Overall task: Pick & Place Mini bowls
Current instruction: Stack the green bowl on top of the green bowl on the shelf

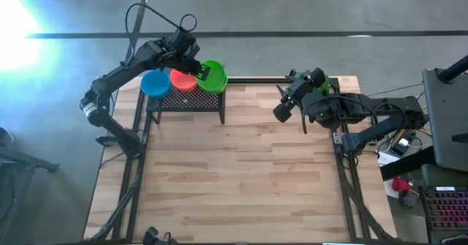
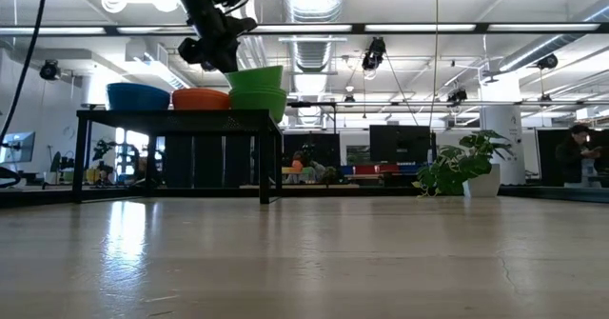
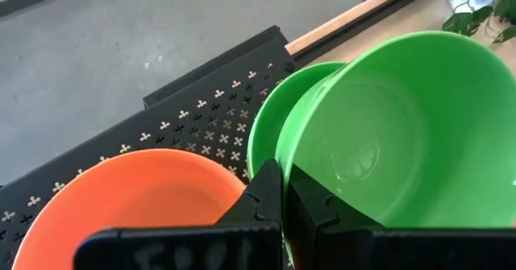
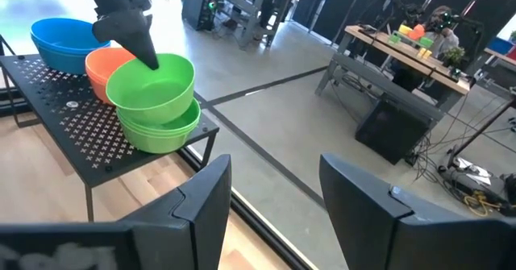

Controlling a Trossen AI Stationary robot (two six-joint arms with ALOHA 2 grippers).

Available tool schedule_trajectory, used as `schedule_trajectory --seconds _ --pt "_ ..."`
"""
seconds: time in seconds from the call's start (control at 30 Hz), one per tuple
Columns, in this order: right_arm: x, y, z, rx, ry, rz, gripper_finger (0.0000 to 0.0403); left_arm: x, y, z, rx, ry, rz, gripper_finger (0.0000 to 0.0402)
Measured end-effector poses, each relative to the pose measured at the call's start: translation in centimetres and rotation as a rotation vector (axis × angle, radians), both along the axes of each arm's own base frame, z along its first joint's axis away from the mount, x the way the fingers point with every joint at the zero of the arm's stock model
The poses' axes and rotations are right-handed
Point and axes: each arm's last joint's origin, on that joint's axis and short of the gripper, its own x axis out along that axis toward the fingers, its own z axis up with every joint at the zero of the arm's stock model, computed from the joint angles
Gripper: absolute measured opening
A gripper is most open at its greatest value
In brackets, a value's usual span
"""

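Note:
A black perforated stand [image 1: 186, 100] at the table's far left carries a blue mini bowl [image 1: 155, 83], an orange-red one [image 1: 183, 79] and two green ones nested [image 4: 157, 101]. My left gripper [image 3: 282, 197] is shut on the upper green bowl [image 3: 395, 133]; the lower green bowl [image 3: 270, 129] rests on the stand's top. In the low view the green pair [image 2: 257, 90] stands at the stand's right end, under the left gripper [image 2: 221, 54]. My right gripper [image 4: 274, 173] hangs open and empty above the table's far right part [image 1: 287, 99]. My left gripper pinches the upper green bowl's rim [image 3: 282, 169] on the side next to the orange-red bowl, one finger inside the bowl [image 3: 318, 213] and one outside. The fingers come slanting down from above. The bowl sits slightly tilted in the lower green bowl.
A leafy plant sprig [image 2: 461, 167] stands at the far right of the wooden table [image 1: 241, 172], whose near and middle parts are bare boards. Cables and equipment [image 1: 409, 128] lie past the right edge.

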Motion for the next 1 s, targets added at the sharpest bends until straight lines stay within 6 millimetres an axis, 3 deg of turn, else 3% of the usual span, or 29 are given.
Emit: schedule_trajectory --seconds 0.3,0.7,1.0 --pt "0.0 0.0 0.0 0.0 0.0 0.0 0.0187 0.0 0.0 0.0 0.0 0.0 0.001 0.0005" --pt "0.0 0.0 0.0 0.011 -0.015 -0.005 0.0187 0.2 0.1 0.2 0.019 -0.02 0.001 0.0065" --pt "0.0 0.0 0.0 0.009 -0.012 -0.005 0.0187 0.1 0.2 1.9 0.099 -0.053 -0.041 0.0067"
